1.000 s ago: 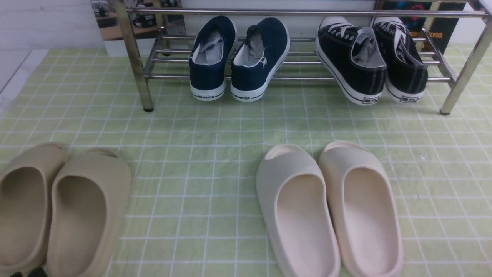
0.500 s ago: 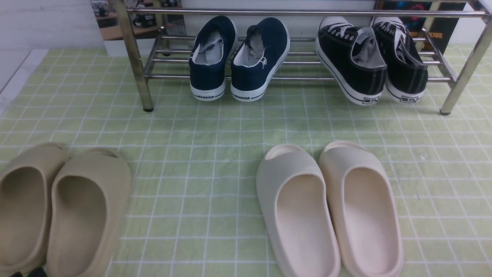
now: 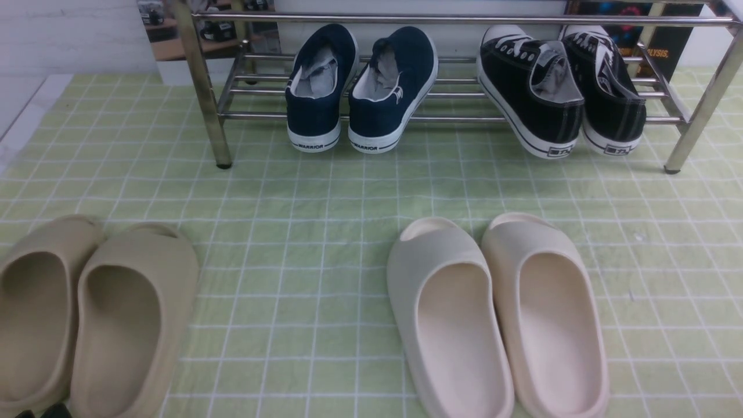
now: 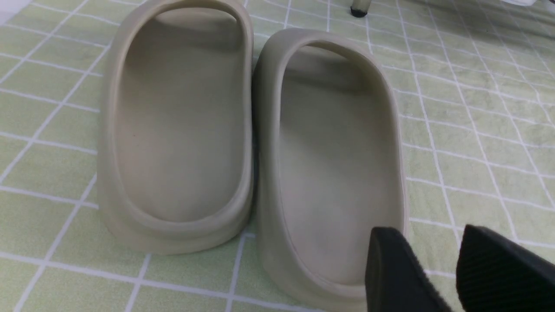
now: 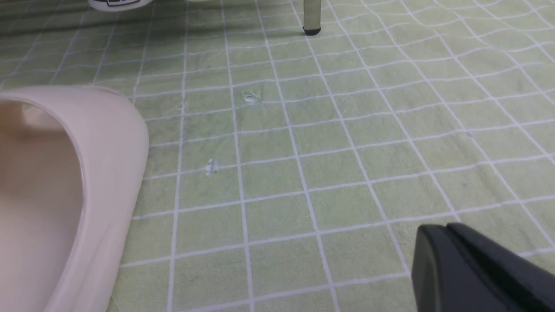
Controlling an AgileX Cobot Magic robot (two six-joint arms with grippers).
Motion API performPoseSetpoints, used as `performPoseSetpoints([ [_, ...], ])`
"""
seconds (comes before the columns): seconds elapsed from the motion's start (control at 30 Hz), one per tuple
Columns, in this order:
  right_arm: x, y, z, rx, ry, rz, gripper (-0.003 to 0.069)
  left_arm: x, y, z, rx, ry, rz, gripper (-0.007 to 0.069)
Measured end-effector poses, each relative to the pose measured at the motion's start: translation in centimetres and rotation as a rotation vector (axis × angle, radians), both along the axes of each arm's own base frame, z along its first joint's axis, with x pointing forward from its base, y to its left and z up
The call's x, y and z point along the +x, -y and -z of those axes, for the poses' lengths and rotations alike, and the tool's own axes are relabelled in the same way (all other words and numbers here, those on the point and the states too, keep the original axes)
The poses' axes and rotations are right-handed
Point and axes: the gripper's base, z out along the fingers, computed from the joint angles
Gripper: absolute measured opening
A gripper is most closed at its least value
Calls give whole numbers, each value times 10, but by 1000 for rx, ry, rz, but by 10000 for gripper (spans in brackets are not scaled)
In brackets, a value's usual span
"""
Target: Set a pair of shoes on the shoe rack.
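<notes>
Two black canvas sneakers, the pair of shoes (image 3: 531, 93), rest on the right end of the steel shoe rack (image 3: 200, 87), toes to the back and heels hanging over its front bar. The left one leans against the other (image 3: 609, 98). My left gripper (image 4: 429, 234) is open and empty, hovering by the heel of a tan slide (image 4: 338, 164); only a dark tip of it (image 3: 46, 412) shows in the front view. My right gripper (image 5: 435, 236) is shut with nothing in it, low over the green checked cloth (image 5: 303, 173), far from the rack.
Navy slip-ons (image 3: 360, 87) marked WARRIOR sit on the rack's left half. Tan slides (image 3: 87, 313) lie at the front left, cream slides (image 3: 499, 313) at the front centre-right. A rack leg (image 5: 311, 19) stands ahead of the right gripper.
</notes>
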Motion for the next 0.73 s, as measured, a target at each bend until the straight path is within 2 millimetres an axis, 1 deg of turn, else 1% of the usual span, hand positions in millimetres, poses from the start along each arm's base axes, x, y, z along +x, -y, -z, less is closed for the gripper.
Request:
performPoseSetpoints([
  [0.73,0,0,0,1,0,0,52,0,0,0,0,0,0,237],
])
